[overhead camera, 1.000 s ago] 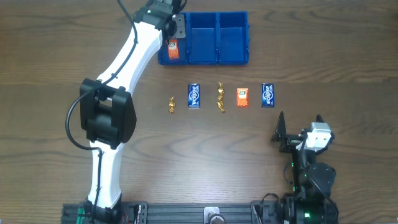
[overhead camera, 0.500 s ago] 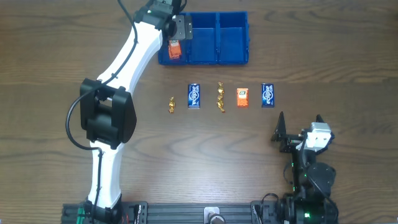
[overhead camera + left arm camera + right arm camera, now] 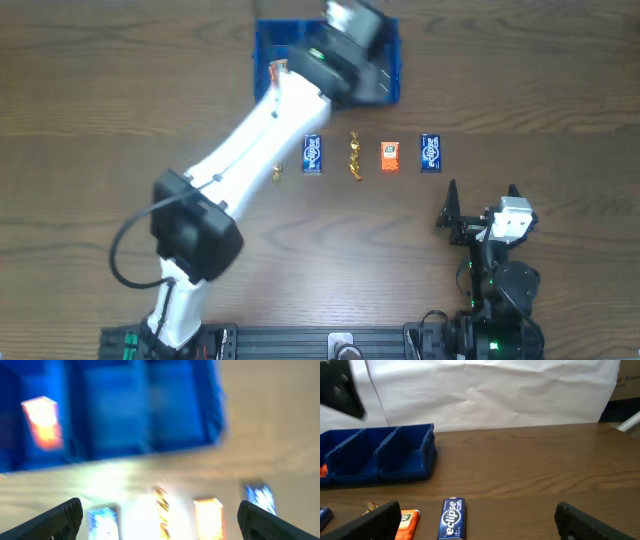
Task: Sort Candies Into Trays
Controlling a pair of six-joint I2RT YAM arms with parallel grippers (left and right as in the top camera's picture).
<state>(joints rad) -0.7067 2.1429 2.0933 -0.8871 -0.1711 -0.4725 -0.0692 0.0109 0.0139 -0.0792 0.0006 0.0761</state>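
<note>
Your left gripper (image 3: 160, 508), fingers wide apart and empty, hangs above the blue bin. A skewed descent could knock the nearby orange pack (image 3: 207, 517). The fingers of your right gripper (image 3: 477, 512) are also apart.

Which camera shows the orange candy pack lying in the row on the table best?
The top view: the orange pack lies whole and uncovered there. Each wrist view shows only part of it, low in the picture.
</note>
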